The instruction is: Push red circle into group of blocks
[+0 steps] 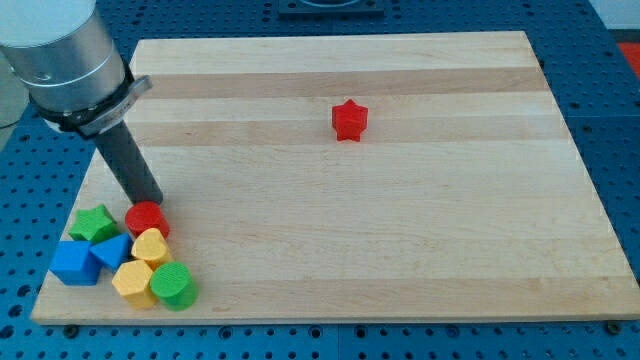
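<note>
Red circle block (146, 217), flat plastic disc, sits at worktop's (400, 260) lower-left corner, already touching cluster. Left to right: blue block (75, 263), green star block (95, 222), second blue block (110, 251), yellow hexagon-like block (133, 282), yellow rounded block (151, 246), green cylinder (174, 287), then red star block (349, 120) well apart toward view's top. Rod tip (152, 203) at circle's upper edge, apparently touching; circle lies just below tip, cluster beyond. No hand on rig, so no grasp state to tell.

arm: enters from view's top left | rod: slants down-right | my tip (152, 201): low, left side
</note>
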Action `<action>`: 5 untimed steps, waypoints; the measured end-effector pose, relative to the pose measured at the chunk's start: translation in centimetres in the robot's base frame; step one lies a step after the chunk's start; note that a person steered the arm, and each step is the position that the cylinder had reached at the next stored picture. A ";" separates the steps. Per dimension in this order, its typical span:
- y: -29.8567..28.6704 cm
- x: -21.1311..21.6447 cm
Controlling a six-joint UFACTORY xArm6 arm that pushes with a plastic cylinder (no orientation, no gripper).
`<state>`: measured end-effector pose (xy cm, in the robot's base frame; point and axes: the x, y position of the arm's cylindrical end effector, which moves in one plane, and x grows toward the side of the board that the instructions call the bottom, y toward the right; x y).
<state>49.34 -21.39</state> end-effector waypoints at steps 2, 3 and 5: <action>-0.5 0.1; -0.6 0.4; -1.3 0.5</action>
